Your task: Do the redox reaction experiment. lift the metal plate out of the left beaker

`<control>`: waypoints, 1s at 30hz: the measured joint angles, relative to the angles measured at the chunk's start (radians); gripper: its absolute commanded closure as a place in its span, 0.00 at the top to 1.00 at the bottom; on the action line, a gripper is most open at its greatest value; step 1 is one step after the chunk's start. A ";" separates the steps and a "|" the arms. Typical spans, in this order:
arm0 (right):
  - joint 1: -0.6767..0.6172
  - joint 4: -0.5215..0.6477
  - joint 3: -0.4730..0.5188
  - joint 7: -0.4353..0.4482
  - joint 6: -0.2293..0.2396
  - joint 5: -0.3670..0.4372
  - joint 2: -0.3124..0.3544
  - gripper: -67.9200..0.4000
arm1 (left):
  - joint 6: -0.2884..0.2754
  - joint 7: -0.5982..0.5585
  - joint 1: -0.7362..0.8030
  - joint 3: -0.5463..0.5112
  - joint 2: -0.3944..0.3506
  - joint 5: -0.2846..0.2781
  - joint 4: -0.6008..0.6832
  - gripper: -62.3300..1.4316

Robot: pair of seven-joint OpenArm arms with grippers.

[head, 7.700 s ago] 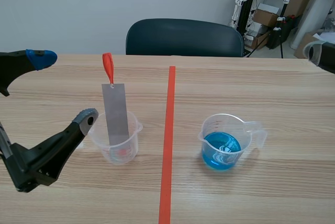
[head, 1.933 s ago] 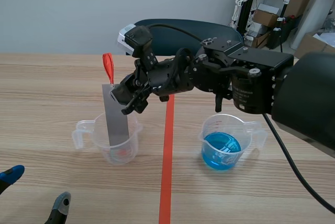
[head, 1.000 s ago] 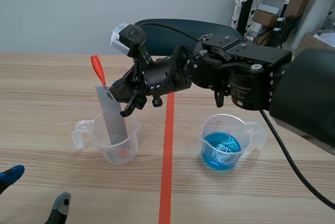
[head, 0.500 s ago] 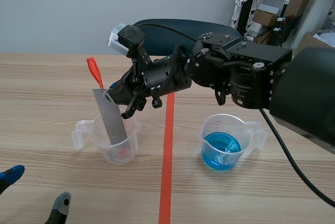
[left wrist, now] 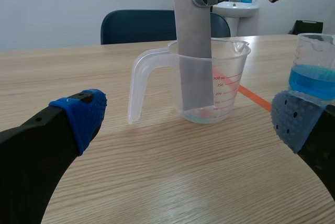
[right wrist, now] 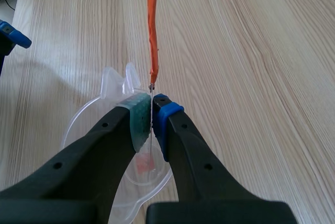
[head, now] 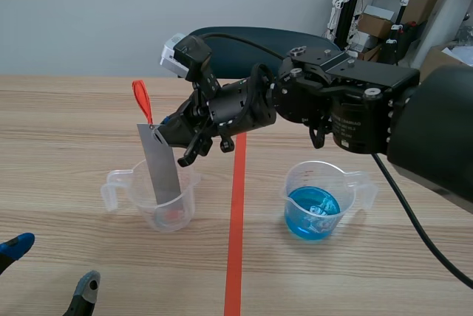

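Two beakers [head: 140, 196] [head: 329, 179], one metal plate [head: 164, 170] pinched by right tool [head: 158, 131].

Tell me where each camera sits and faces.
Scene view: between the arms, facing across the table to the chair; right arm extends to the plate in the left beaker.
Left wrist view: low, facing that beaker; left fingers open at the sides.
Right wrist view: above the beaker, looking down; right fingers clamp the plate's top.
Both wrist views share plate and beaker.

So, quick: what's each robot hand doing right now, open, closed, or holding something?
Left hand: open, holding nothing.
Right hand: closed on the top of the metal plate, which stands in the left beaker.
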 measured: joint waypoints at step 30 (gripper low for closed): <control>-0.044 0.354 0.000 -0.021 -0.003 0.062 0.167 0.01 | 0.000 0.000 0.000 0.000 0.000 0.000 0.000 1.00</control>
